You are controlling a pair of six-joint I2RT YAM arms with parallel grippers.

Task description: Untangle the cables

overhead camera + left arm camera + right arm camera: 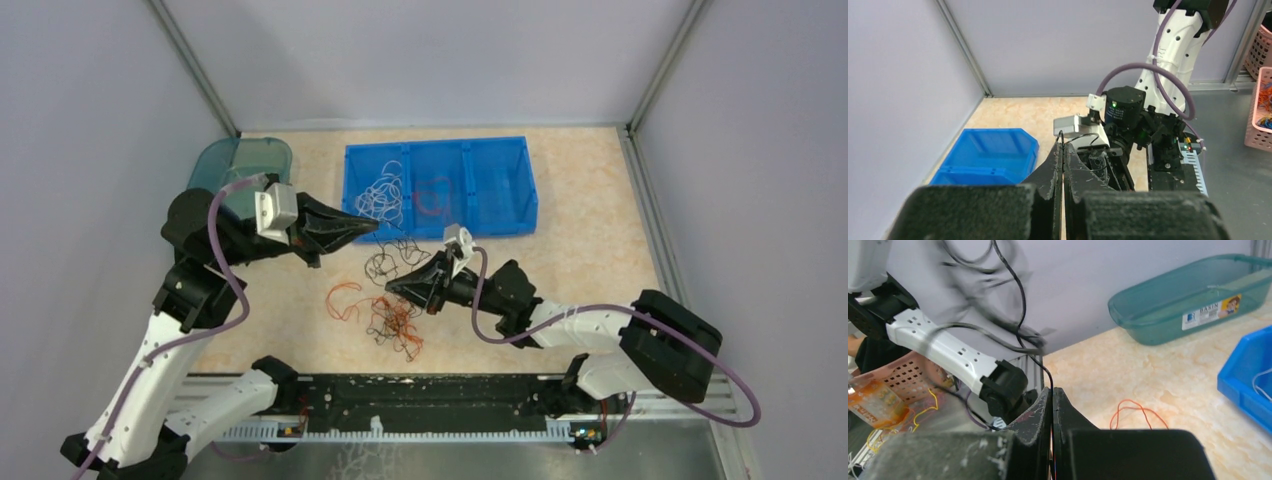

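Pinching a thin black strand between its closed fingers, the right gripper is hovering well above the middle of the beige marbled tabletop. In the right wrist view that strand is rising from the fingertips and curling up into the air, partly blurred. The left gripper is reaching in from the left. Its fingers are clenched too, with a thin black wire showing at their tips in the left wrist view, so it is gripping part of the same black bundle. The 2 grippers are pointing toward each other, near but apart, and black loops are hanging between them.

Below the right gripper, a small clump of black and orange-red wires is lying on the table, and just left of it a loose orange-red wire is curling on the surface.

Behind both grippers a blue plastic tray with 3 compartments is sitting on the table. A heap of thin white wires is resting in its left compartment and a single red wire in its middle compartment. A translucent teal plastic tub is standing at the back left corner, partly hidden by the left arm.
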